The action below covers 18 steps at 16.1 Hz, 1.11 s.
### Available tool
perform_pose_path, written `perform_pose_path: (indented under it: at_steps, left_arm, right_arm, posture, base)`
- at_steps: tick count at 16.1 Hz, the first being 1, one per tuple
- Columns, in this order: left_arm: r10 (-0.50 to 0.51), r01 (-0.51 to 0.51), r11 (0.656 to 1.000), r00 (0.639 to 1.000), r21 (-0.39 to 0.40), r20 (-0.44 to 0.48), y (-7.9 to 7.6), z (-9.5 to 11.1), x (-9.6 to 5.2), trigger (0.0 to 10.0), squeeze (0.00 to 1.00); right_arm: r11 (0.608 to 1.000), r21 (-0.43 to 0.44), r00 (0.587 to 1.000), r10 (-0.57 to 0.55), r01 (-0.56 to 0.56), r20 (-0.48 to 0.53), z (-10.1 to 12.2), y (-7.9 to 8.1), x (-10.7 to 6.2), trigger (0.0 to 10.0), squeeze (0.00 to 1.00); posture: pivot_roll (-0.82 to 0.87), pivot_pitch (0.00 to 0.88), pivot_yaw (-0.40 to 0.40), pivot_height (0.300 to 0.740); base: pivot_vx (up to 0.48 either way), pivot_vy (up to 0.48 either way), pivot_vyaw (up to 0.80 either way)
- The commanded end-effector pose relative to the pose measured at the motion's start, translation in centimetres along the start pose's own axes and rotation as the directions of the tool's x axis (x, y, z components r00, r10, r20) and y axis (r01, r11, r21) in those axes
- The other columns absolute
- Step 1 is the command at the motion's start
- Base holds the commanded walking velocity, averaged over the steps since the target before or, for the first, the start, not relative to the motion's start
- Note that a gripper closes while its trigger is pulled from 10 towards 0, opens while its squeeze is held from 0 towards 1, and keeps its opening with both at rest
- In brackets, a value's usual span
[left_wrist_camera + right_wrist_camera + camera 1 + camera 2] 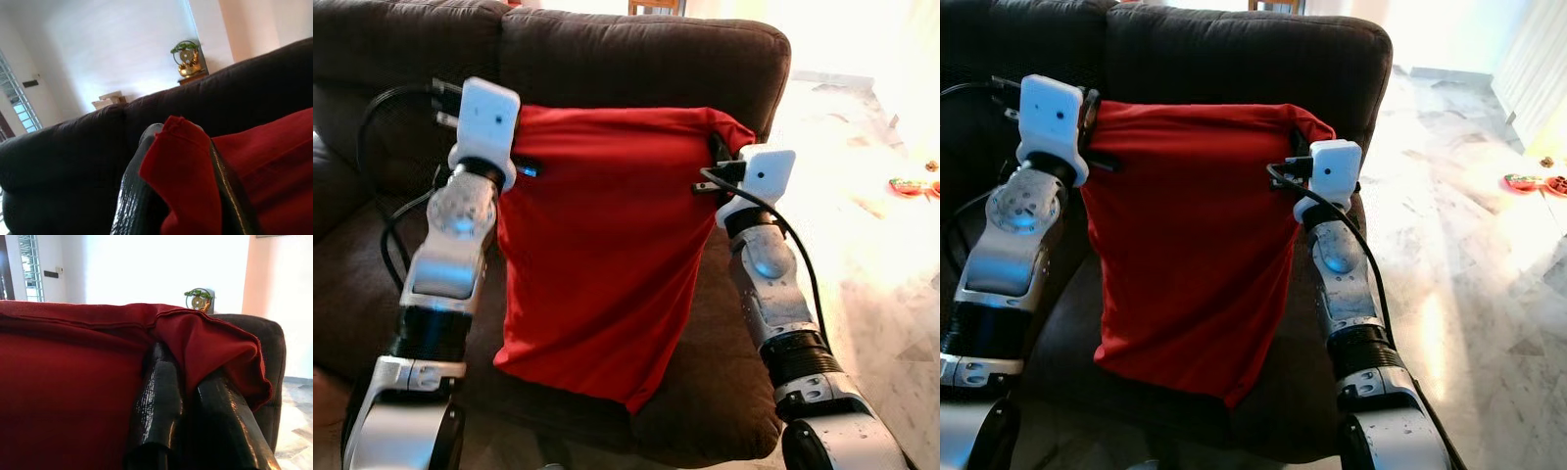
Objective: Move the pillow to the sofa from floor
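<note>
Lower frame, nearest: two silver arms rising from the bottom corners.

Centre: red pillow [597,255], hanging above the seat cushion [724,392], its lower corner sagging (soft, light, limp; best held at the top corners).

Upper left: left gripper [183,196] clenched on one corner.

Upper right: right gripper [195,401] clenched on the other.

Farthest: dark sofa [636,59] backrest.

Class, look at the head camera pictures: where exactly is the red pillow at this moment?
The red pillow hangs mid-frame in front of the dark sofa, above its seat, held at its top corners by the left gripper and right gripper.
</note>
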<state>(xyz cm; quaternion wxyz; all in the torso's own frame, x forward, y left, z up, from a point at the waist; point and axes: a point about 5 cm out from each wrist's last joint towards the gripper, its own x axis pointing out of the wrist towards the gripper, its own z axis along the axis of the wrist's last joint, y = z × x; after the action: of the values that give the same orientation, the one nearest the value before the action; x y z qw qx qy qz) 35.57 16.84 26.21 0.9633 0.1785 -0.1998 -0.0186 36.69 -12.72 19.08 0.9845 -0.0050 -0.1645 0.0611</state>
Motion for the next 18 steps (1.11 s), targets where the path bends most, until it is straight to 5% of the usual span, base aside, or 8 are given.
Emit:
perform_pose_path:
  at_steps: [1, 8, 18]
  left_arm:
    - [0.066, -0.067, 0.998, 0.997, -0.022, -0.042, 1.1, -1.8, -0.5, 10.0, 0.00]
    - [0.090, -0.095, 0.994, 0.990, -0.045, -0.107, 0.5, -5.1, 0.0, 10.0, 0.00]
    - [0.066, -0.070, 0.996, 0.996, -0.062, -0.063, -1.0, -5.4, 0.9, 10.0, 0.00]
  right_arm:
    - [0.999, 0.003, 0.998, -0.052, 0.052, 0.034, 0.6, -1.0, 0.2, 10.0, 0.00]
    - [0.998, 0.003, 0.998, -0.067, 0.067, -0.021, -0.9, -0.5, 0.0, 10.0, 0.00]
    - [0.995, -0.003, 0.994, -0.104, 0.104, -0.030, -1.0, -1.2, 0.4, 10.0, 0.00]
  posture:
    - [0.11, 0.012, -0.043, 0.740]
    - [0.10, 0.057, -0.051, 0.740]
    - [0.08, 0.063, -0.050, 0.740]
  base:
    - [0.000, 0.000, 0.00]
    - [0.000, 0.000, 0.00]
    - [0.000, 0.000, 0.00]
